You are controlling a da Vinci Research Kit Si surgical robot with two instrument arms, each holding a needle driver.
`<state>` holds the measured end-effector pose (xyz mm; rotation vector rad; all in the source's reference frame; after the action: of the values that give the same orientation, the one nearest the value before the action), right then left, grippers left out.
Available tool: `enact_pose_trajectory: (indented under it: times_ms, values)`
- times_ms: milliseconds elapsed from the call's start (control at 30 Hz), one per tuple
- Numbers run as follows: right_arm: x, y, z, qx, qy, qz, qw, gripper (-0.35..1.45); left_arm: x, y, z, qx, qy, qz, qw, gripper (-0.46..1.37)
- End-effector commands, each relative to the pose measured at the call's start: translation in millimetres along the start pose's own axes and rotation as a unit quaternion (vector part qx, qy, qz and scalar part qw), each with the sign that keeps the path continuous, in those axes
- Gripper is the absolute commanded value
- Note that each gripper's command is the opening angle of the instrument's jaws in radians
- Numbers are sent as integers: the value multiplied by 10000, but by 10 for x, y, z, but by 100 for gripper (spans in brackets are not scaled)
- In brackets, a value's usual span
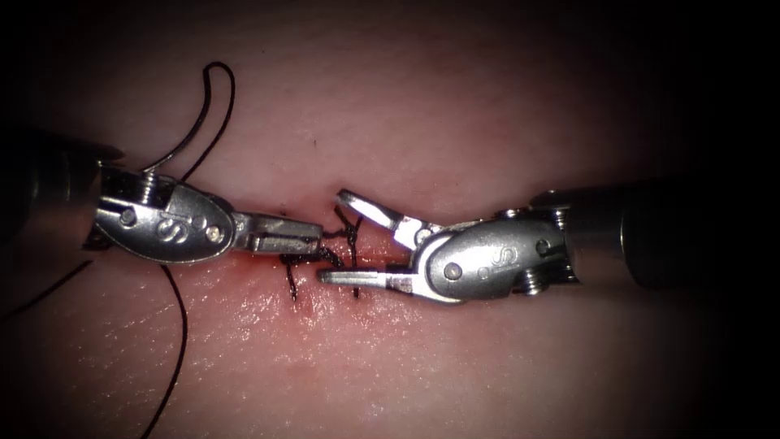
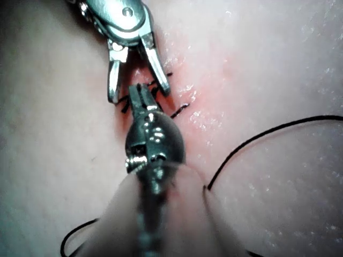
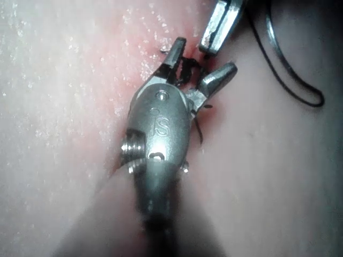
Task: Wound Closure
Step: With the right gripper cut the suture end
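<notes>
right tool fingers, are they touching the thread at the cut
Cannot tell. In the endoscope view the right tool stands open, its fingers either side of the knotted thread over the cut; no view shows contact or a gap plainly.

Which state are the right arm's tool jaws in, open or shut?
Open. In the endoscope view the right tool has its jaws spread wide around the knotted thread at the cut, gripping nothing.

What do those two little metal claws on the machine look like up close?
Both tools are shiny silver metal. The left arm's tool and the right arm's tool each have a smooth teardrop-shaped wrist housing stamped with an "S", small round pins and screws at the hinges, and two slim tapering fingers. Behind each housing runs a dark, round shaft.
</notes>
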<state>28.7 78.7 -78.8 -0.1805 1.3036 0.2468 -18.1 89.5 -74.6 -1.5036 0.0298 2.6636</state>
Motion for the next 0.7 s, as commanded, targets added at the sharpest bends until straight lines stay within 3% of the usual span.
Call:
enact_pose_trajectory:
  times_ms: [33,700]
  values:
    - [0,1,1,25,2,-36,10000,144,1,0,-1,-22,0,-3,10000,-35]
    - [2,-6,37,-58,-59,-276,9996,143,15,8,12,-82,27,-59,9999,-35]
